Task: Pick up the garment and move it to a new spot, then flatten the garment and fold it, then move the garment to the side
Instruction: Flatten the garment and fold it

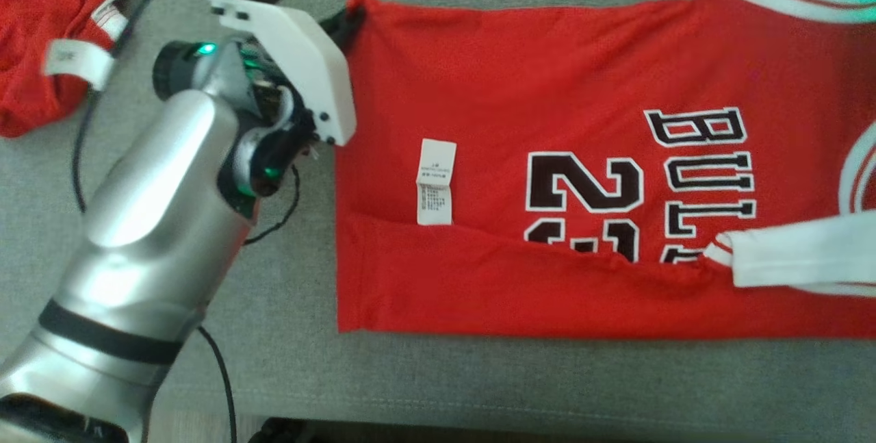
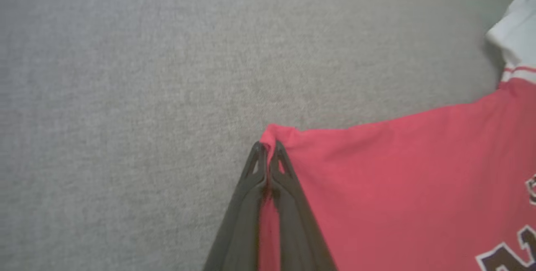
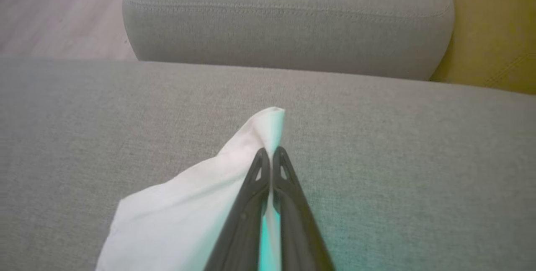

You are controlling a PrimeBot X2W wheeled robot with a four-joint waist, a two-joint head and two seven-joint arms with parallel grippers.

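We log the jersey flat on the cushion, front edge folded over, left hand clamped on its red corner, right hand on white cloth; further folds and the side move are likely pending.

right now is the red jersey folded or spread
Partly folded: the red basketball jersey lies flat, one edge turned over the black number.
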